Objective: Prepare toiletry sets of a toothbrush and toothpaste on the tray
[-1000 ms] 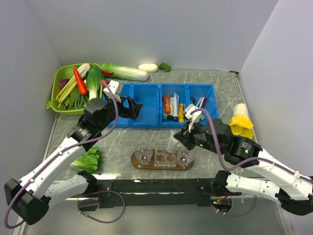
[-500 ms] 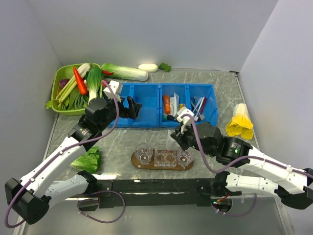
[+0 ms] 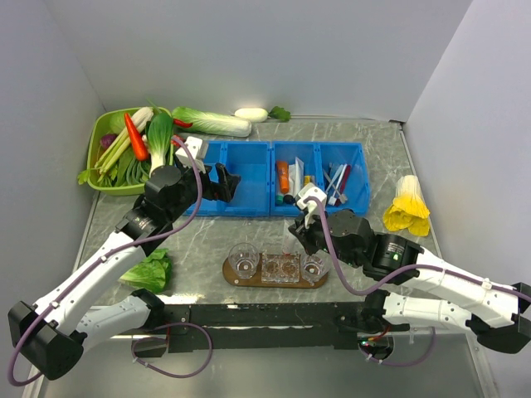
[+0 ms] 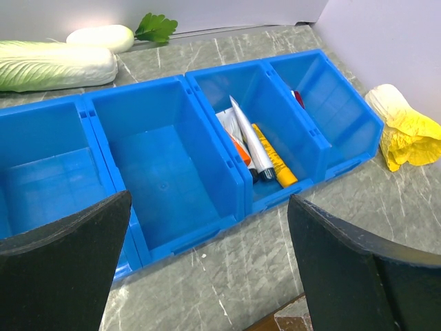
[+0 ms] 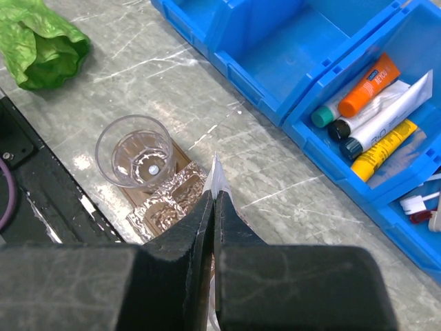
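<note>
My right gripper (image 5: 212, 200) is shut on the flat crimped end of a white toothpaste tube (image 5: 216, 176), which hangs below the fingers. It hovers over the far edge of the brown wooden tray (image 5: 182, 153), to the right of a clear cup (image 5: 134, 150). In the top view this gripper (image 3: 299, 235) sits just behind the tray (image 3: 232, 274). More toothpaste tubes (image 5: 386, 110) lie in a blue bin (image 3: 297, 201), and toothbrushes (image 3: 338, 178) in the bin to its right. My left gripper (image 4: 207, 276) is open and empty above the front edge of the bins (image 4: 200, 238).
An orange tube (image 5: 368, 84) and a yellow tube (image 5: 382, 148) lie with the toothpaste. The tray holds two round clear cups (image 3: 243, 260). A green basket of vegetables (image 3: 104, 133) stands far left, lettuce (image 3: 149, 271) near left, and a yellow cabbage (image 3: 406, 209) on the right.
My right gripper has moved only slightly with the toothpaste tube. The left arm has barely moved.
</note>
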Robot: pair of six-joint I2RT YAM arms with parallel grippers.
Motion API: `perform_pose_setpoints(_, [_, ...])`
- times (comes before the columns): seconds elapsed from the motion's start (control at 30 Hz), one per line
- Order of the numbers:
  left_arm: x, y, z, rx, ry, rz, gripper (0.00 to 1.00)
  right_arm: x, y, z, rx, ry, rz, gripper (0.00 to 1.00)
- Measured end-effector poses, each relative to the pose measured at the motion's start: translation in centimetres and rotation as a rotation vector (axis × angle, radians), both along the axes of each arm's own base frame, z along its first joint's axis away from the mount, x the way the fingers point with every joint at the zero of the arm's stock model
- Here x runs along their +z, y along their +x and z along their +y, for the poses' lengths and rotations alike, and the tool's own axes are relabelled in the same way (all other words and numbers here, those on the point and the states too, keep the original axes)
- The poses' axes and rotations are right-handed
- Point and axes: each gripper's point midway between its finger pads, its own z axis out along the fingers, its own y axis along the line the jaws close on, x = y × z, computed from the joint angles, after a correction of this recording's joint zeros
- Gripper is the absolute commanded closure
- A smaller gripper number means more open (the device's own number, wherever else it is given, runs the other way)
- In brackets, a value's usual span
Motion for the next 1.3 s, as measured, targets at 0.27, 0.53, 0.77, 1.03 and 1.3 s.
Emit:
perform_pose_setpoints(0.27, [-0.03,0.0,-0.02,-0.001,0.0,0.001,0.01,-0.11,0.05,0.13,-0.001,0.004,-0.003,1.0])
perform_pose_setpoints(0.53, [-0.44,0.14,-0.19,-0.005,0.007,0.011,0.01,-0.36,0.0,0.15,0.001,-0.001,0.0,1.0])
perform_pose_setpoints(0.77, [-0.46,0.15,-0.2,-0.005,0.007,0.012,0.01,-0.37,-0.04,0.16,0.002,-0.001,0.001,1.0])
perform_pose_setpoints(1.03, [-0.53,0.11,-0.33,-0.012,0.007,0.014,0.01,-0.13,-0.31,0.2,0.009,0.01,0.0,1.0])
perform_pose_setpoints(1.3, [-0.69,0.16,-0.37,-0.012,0.01,0.018,0.01,0.25,-0.5,0.06,0.01,0.027,-0.002,1.0])
